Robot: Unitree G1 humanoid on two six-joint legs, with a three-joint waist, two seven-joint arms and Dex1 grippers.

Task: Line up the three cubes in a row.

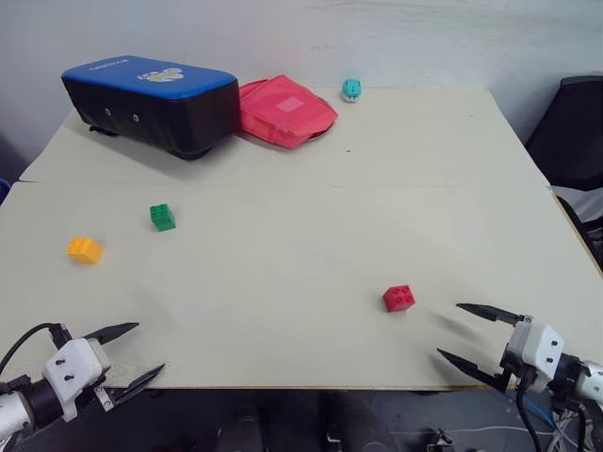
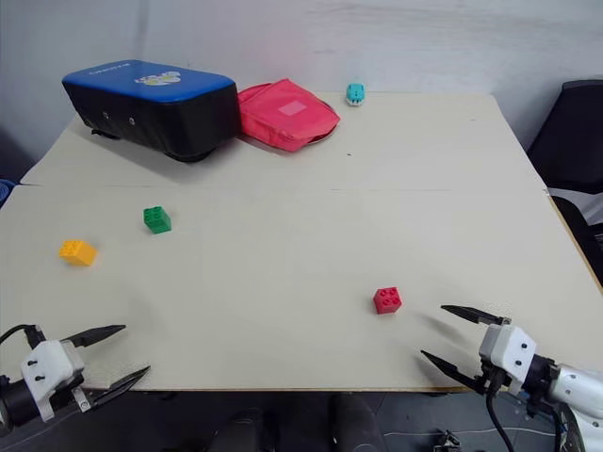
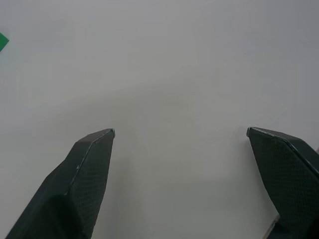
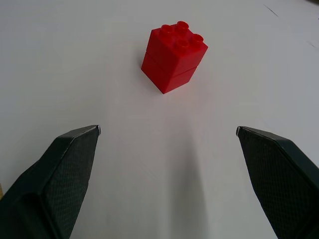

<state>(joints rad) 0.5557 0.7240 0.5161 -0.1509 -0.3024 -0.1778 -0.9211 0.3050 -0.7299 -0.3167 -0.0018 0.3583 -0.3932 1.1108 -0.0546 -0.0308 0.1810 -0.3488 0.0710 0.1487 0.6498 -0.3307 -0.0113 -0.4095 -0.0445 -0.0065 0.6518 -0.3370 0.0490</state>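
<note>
Three studded cubes lie apart on the cream table [image 1: 301, 245]. The green cube [image 1: 162, 217] sits left of centre, the orange-yellow cube [image 1: 84, 250] nearer the left edge, and the red cube [image 1: 399, 298] at the front right. My right gripper [image 1: 459, 331] hovers open at the table's front right edge, a short way from the red cube [image 4: 174, 58], which stands ahead of its spread fingers. My left gripper [image 1: 139, 350] is open at the front left edge, nothing between its fingers [image 3: 89, 169]. A sliver of the green cube [image 3: 2, 42] shows in the left wrist view.
A blue and black case [image 1: 151, 102] stands at the back left, with a red fabric pouch [image 1: 283, 111] beside it and a small teal toy [image 1: 351, 89] further right. A dark chair [image 1: 575, 132] stands off the table's right side.
</note>
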